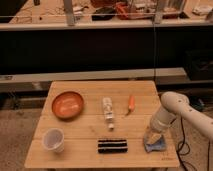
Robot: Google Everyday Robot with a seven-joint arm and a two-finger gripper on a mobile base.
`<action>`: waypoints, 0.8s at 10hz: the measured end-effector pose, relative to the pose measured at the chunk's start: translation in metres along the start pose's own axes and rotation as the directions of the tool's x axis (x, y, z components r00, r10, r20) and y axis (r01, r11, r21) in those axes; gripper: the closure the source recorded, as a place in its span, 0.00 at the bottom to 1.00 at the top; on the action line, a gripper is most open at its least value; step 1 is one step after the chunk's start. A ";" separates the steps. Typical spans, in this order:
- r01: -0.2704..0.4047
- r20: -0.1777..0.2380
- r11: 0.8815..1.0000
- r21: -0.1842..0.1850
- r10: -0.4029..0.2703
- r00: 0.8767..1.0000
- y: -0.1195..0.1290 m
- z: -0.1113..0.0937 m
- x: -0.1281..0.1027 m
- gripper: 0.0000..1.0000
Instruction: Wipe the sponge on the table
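Observation:
The sponge (156,145) is a small blue pad lying near the right front corner of the light wooden table (90,127). My gripper (152,136) comes down from the white arm (172,107) at the right and sits directly on top of the sponge, covering most of its upper face. Only the blue edge shows around and below the gripper.
On the table stand an orange bowl (67,104) at the back left, a clear plastic cup (53,139) at the front left, a lying bottle (108,111) in the middle, a carrot (131,103) and a black ridged block (112,145). A dark shelf runs behind.

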 end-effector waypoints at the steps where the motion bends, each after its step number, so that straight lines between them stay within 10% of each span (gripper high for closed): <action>1: -0.018 -0.004 1.000 0.015 0.018 1.000 0.002 -0.003 0.006 1.00; 8: -0.116 0.045 0.984 0.136 0.111 0.993 -0.082 -0.041 0.039 1.00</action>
